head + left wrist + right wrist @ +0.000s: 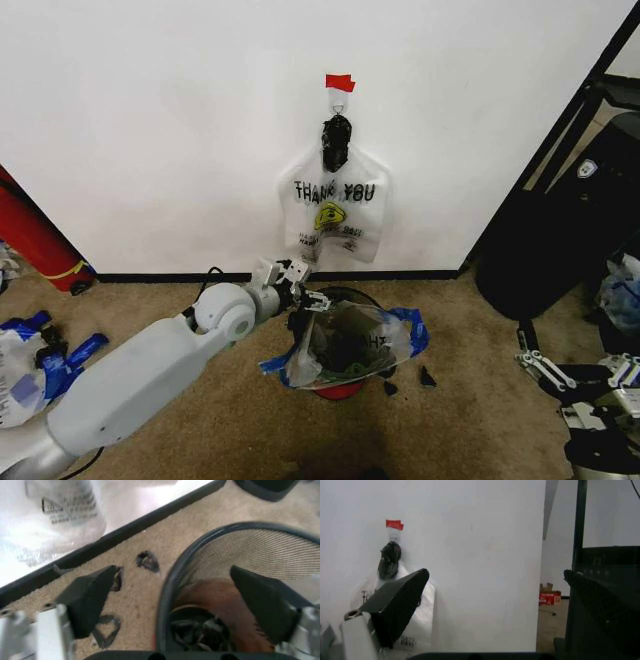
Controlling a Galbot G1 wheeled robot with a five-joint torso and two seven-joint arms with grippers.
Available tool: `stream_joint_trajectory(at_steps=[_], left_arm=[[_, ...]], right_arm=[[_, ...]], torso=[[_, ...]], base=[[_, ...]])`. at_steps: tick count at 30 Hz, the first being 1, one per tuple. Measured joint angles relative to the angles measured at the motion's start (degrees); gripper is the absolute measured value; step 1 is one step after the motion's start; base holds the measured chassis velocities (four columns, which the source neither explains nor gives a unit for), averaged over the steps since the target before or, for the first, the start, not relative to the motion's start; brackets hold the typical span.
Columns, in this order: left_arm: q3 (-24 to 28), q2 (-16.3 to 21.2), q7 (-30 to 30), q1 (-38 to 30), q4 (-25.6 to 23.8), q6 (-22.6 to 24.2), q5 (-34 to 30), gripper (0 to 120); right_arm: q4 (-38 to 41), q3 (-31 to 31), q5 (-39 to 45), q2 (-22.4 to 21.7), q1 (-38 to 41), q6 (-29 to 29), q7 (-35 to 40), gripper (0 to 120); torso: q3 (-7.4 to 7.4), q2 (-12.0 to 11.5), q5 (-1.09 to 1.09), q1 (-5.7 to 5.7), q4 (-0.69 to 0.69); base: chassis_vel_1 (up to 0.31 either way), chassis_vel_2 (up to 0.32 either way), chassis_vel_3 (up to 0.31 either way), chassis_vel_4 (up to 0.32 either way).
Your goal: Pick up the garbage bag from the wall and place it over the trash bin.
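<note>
Plastic with blue handle tips, the thin clear garbage bag [352,345] already lies draped over the small round dark translucent trash bin [345,372] with its red base, low in the centre of the head view, just below the plain white wall [150,120]. My left gripper [300,290] sits at the bin's rim on its left side, spread wide and holding nothing, the rim passing between the open fingers in the left wrist view. My right gripper [545,368] waits open at the lower right. I judge the drape uneven: a careless pull could drag the bag off or tip the light bin. A similar clear "THANK YOU" bag [335,210] hangs above.
</note>
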Motion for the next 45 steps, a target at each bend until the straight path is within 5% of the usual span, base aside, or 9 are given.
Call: stream_joint_trajectory(at_steps=[13,24,34,37,39,45], left_arm=[[2.6,-1.3,-1.2,-2.7,4.1,3.5,-5.4,39],[2.1,-1.0,-3.3,-2.4,2.8,4.3,-7.9,3],[-3.0,-0.3,-12.0,1.2,-2.0,4.0,-13.5,3],[-11.1,0.3,-17.8,7.8,-8.0,2.9,-18.1,3],[-12.1,0.2,-18.6,8.8,-8.7,2.5,-18.6,3],[-22.6,-1.1,-30.9,23.9,-17.6,-5.1,-22.8,3]], right_arm=[[-0.6,-0.3,0.0,-0.5,0.7,-1.2,1.8,100],[-0.7,-0.6,0.0,-0.3,1.0,-1.7,3.0,100],[0.0,-0.5,0.2,-0.7,0.8,-2.2,4.1,100],[0.2,-0.9,0.2,-0.7,0.9,-2.4,4.3,100],[0.2,-1.0,0.2,-0.7,0.9,-2.4,4.3,100],[0.2,-3.0,-0.7,-1.1,1.7,-3.7,5.3,100]], torso=[[0.0,0.0,0.01,-0.01,-0.01],[-0.01,0.0,0.01,-0.01,0.0],[0.0,0.0,0.0,0.0,0.0],[-0.01,0.0,0.01,-0.01,0.01],[-0.01,0.0,0.01,-0.01,0.01],[-0.01,0.0,0.0,-0.01,0.02]], base=[[0.0,0.0,0.0,0.0],[0.0,0.0,0.0,0.0],[0.0,0.0,0.0,0.0],[0.0,0.0,0.0,0.0],[0.0,0.0,0.0,0.0],[0.0,0.0,0.0,0.0]])
